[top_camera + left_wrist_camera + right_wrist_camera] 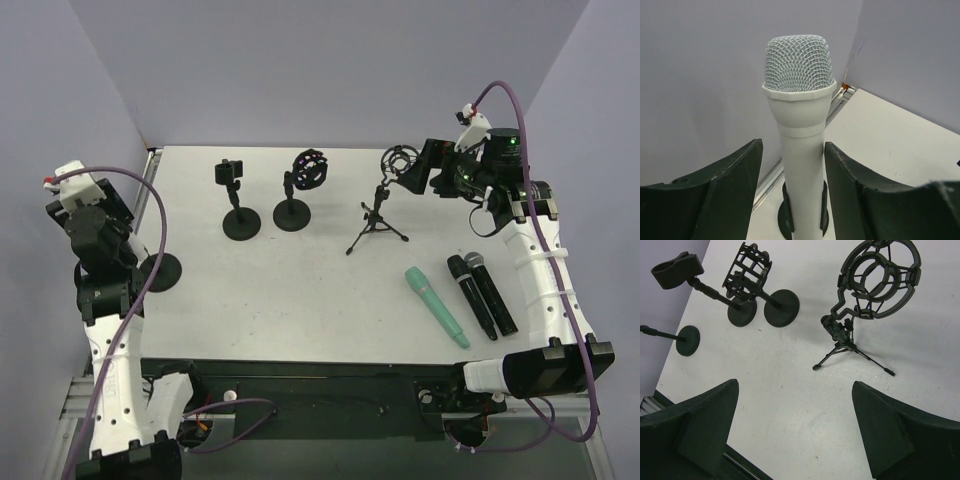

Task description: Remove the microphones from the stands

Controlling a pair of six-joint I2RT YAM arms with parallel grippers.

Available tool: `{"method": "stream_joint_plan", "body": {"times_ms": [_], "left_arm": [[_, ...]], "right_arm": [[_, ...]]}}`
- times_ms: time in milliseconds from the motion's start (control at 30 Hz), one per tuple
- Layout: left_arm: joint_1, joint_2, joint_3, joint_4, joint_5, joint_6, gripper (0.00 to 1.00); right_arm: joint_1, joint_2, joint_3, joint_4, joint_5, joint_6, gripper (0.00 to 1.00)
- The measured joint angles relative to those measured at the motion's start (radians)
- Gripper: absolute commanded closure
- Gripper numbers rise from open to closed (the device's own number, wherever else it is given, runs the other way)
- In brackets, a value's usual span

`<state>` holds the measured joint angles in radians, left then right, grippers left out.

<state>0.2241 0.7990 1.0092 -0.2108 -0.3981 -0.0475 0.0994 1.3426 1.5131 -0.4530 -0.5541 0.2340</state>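
We see the white microphone (797, 75) upright in its stand (160, 272) at the left edge of the top view; our left end effector (792, 145) straddles its handle, fingers (730, 190) apart with gaps either side; our right end effector (795, 390) hangs wide open above the counter (300, 290), upper right.
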Motion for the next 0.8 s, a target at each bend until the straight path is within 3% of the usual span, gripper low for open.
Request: {"method": "stream_joint_plan", "body": {"times_ms": [67, 100, 233, 367, 467, 800], "left_arm": [[0.0, 0.042, 0.0, 0.039, -0.002, 0.0, 0.54], [0.0, 0.06, 0.0, 0.058, -0.002, -0.003, 0.66], [0.0, 0.114, 0.004, 0.116, 0.007, -0.019, 0.82], [0.002, 0.118, 0.022, 0.091, 0.055, -0.043, 0.88], [0.007, 0.107, 0.033, 0.061, 0.172, -0.077, 0.89], [-0.022, 0.087, 0.031, 0.043, 0.851, -0.222, 0.93]], "right_arm": [[0.0, 0.0, 0.0, 0.0, -0.005, 0.0, 0.11], [0.0, 0.0, 0.0, 0.0, -0.007, 0.0, 0.11], [0.0, -0.001, -0.012, 0.007, -0.016, 0.0, 0.12], [0.0, -0.001, -0.033, 0.007, -0.026, -0.002, 0.12], [0.0, -0.001, -0.036, 0.007, -0.036, -0.006, 0.12], [0.0, -0.001, -0.036, 0.008, -0.079, -0.016, 0.14]]}}
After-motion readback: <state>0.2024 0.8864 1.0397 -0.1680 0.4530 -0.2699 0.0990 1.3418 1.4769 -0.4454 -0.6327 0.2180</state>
